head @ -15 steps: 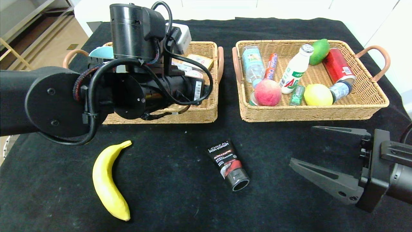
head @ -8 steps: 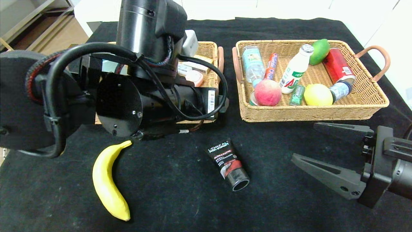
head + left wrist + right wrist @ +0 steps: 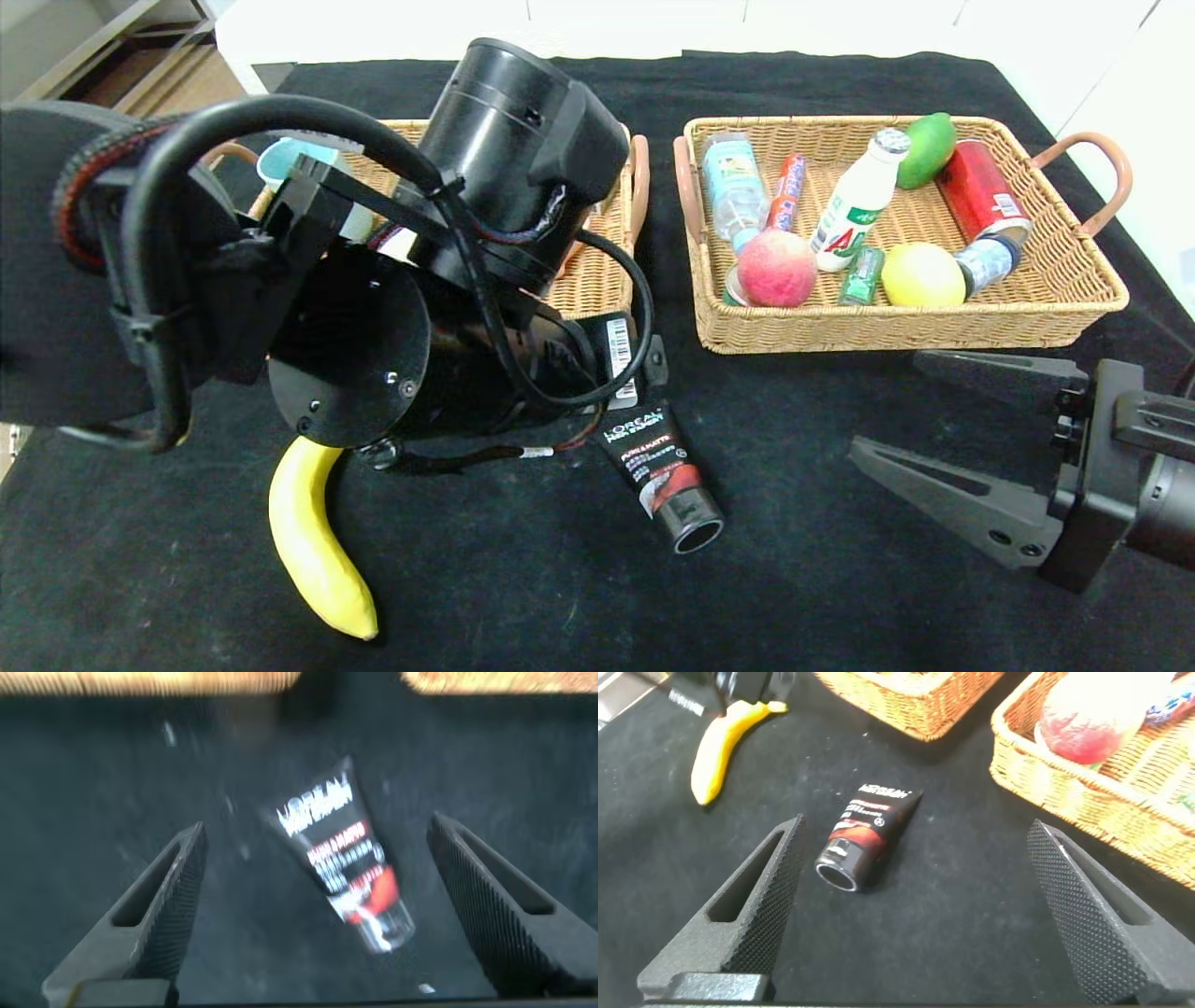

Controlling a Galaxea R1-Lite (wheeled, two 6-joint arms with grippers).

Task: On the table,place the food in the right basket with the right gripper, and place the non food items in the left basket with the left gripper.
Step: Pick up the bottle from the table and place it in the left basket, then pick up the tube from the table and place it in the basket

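The left arm fills the left half of the head view, its housing covering much of the left basket (image 3: 597,280) at upper centre-left. The left pincer (image 3: 322,896) is hidden behind that housing in the head view. In the left wrist view its two fingers (image 3: 163,905) stand wide apart with nothing between them except the black worktop (image 3: 523,597) and the black tube (image 3: 346,854), which lies flat in the gap, clear of both fingers.

At lower left of the head view, the banana (image 3: 313,551) lies on the worktop, its upper end hidden by the arm. At lower centre, the black tube (image 3: 661,474) lies flat, cap end toward the bottom of the frame, its upper end just under the arm.

At upper right, the right basket (image 3: 1055,308) holds bottles, a can, a peach, a lemon and a green fruit.

At lower right, the right pincer (image 3: 901,425) hovers over the worktop in front of the right basket, its fingers spread wide and empty. In the right wrist view, the tube (image 3: 867,838) and banana (image 3: 724,751) lie farther off.
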